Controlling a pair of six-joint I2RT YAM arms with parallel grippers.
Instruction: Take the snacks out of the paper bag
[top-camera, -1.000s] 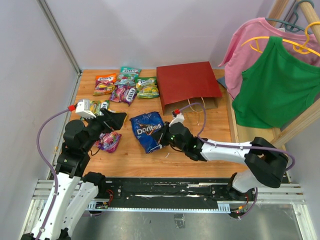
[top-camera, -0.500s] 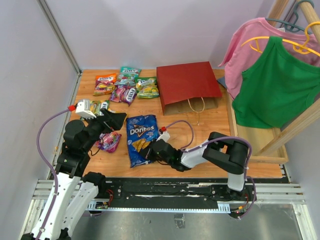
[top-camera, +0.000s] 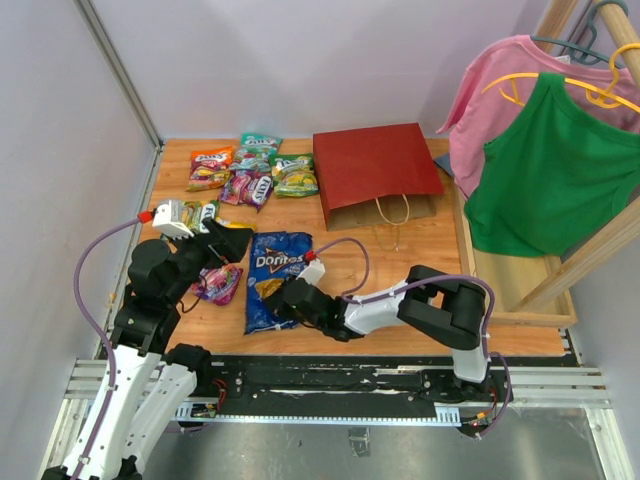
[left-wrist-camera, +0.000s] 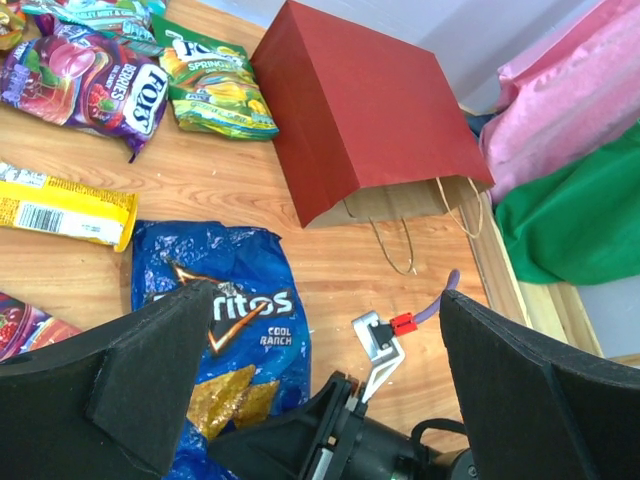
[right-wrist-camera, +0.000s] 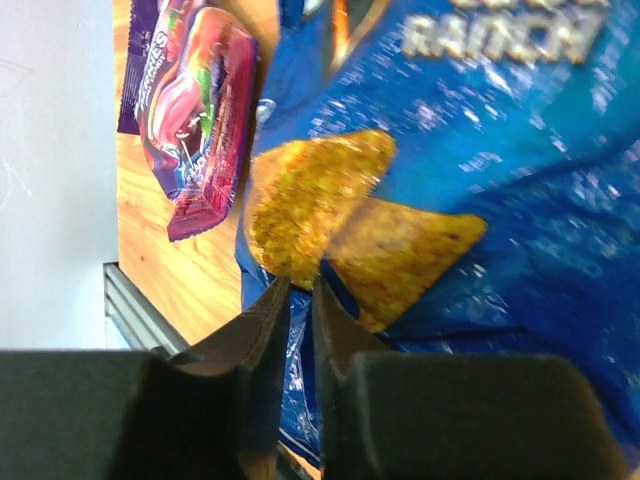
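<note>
Top external view first: I see the Doritos bag (top-camera: 272, 278) lying flat on the wooden table (top-camera: 394, 259), outside the paper bag (top-camera: 375, 170) and nearer to the arm bases. The paper bag lies on its side at the far edge, dark red face up, its mouth turned toward me and its twisted handles (top-camera: 392, 210) spread on the wood.

My right gripper (top-camera: 278, 308) reaches leftward to the lower part of the Doritos bag. On the right wrist camera its fingers (right-wrist-camera: 255, 330) are pinched almost together, and a sliver of the blue film sits in the narrow slit between them, and I read it as opening slightly over the bag. A purple candy packet (right-wrist-camera: 195, 110) lies just beside that bag.

My left gripper (left-wrist-camera: 325, 310) hovers over the table with its jaws spread wide and nothing between them.

To the left of the paper bag are the orange packet (top-camera: 210, 168), teal packet (top-camera: 258, 150), purple Fox's packet (top-camera: 247, 187) and green packet (top-camera: 295, 175). The yellow bar wrapper (left-wrist-camera: 65, 205) lies beside the Doritos bag's top corner.
</note>
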